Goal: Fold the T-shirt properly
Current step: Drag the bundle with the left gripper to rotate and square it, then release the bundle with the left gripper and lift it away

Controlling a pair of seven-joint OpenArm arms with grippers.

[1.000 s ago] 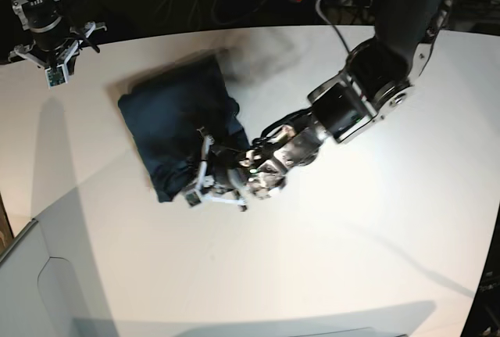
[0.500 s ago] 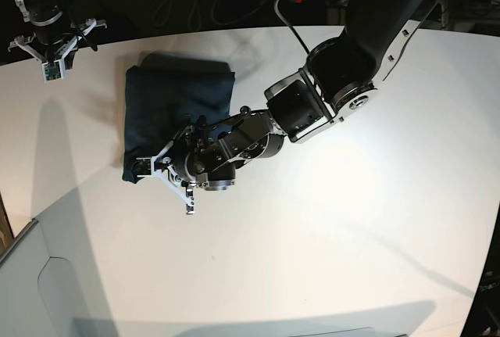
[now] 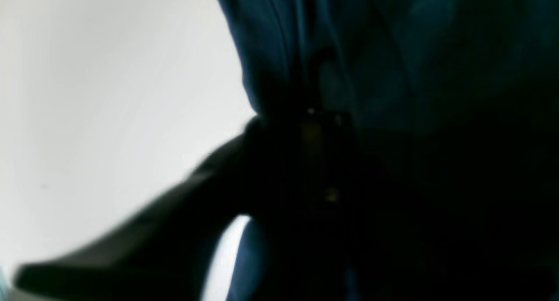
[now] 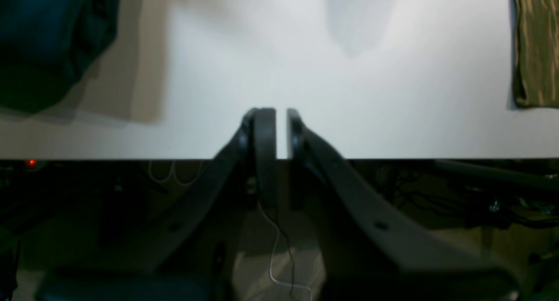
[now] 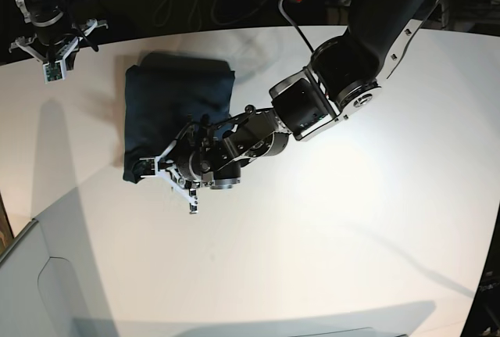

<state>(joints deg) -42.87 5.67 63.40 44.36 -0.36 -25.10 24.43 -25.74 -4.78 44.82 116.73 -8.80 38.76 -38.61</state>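
Counter [image 5: 328, 235] is white and wide, with dark room behind its far edge. The folded T-shirt [image 5: 173, 110] lies near the far left. The left tool [image 5: 168, 182] sits at its near edge, jaws apart. The right tool [image 4: 281, 117] hangs clenched and empty over the far-left edge.

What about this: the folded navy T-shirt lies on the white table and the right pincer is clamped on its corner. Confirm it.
Not quite. The T-shirt does lie folded on the white table, but the right pincer is shut on nothing, away at the table's edge, as the right wrist view shows.
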